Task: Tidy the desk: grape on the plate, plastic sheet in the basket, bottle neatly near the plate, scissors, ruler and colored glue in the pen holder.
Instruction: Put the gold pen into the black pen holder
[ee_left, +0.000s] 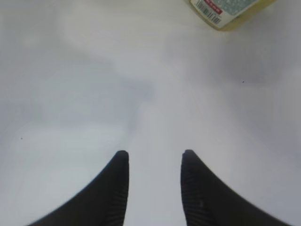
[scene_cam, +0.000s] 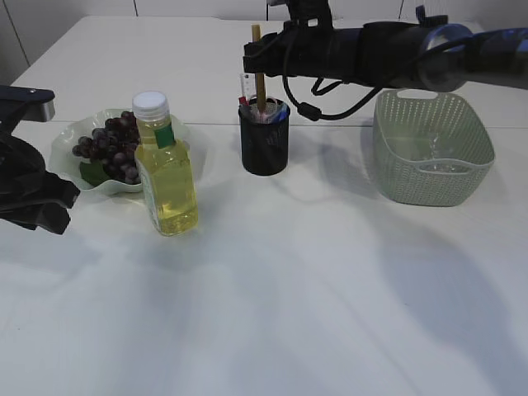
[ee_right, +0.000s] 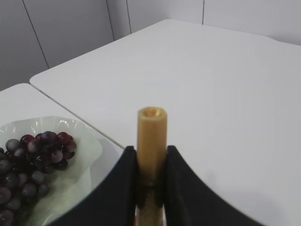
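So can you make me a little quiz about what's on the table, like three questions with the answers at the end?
1. True or false: the grapes are lying on the plate.
2. What is the right claw pinching? A) the bottle B) a yellow-brown stick C) the basket
3. Fill in: the stick stands in the black ____.

Extra look: the bottle stands upright beside the plate, the left claw is open with nothing in it, and the basket sits at the right.

Key: 1 true; 2 B; 3 pen holder.
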Tool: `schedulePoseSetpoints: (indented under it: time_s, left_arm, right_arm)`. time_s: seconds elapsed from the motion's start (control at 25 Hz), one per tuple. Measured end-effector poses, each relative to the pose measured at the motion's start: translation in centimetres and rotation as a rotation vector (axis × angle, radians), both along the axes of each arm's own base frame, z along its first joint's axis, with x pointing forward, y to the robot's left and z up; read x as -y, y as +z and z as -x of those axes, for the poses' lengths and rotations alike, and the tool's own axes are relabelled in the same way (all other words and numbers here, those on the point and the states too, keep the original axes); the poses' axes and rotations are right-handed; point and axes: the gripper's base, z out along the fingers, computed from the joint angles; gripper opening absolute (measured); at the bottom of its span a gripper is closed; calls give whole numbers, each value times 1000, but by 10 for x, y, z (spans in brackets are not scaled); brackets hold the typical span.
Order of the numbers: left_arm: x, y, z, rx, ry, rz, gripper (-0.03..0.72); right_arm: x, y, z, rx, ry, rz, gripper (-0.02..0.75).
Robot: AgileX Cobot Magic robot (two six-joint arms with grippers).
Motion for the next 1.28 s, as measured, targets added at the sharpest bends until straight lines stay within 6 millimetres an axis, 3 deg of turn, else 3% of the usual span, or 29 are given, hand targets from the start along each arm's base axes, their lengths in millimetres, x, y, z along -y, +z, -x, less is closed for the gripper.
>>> schedulePoseSetpoints:
  time_s: [0.12,0.32,0.44,0.72,0.88,1.04,1.28]
  left_arm:
    - [0,0,0,0,0,0,268]
    - [0,0,0,0,0,0,260]
    - [0,0,0,0,0,0,259]
    - [0,0,1,-7,0,-1,258]
    - [0,0,1,-11,-1,-2,258]
    - [0,-1,2,-23,-1,-4,258]
    - [0,-1,2,-28,-1,-5,257]
  right_arm:
    - [0,-1,0,0,-2,2,164]
    - [0,-1,0,-2,-4,2,332]
    - [0,-1,0,-25,-13,-28,376]
    - [4,-1,1,-137,-61,-52,385]
    - [8,18,12,-205,-39,-2,385]
    - [14,34,32,-407,-23,82,385]
    - [45,52,66,-703,-185,351,384]
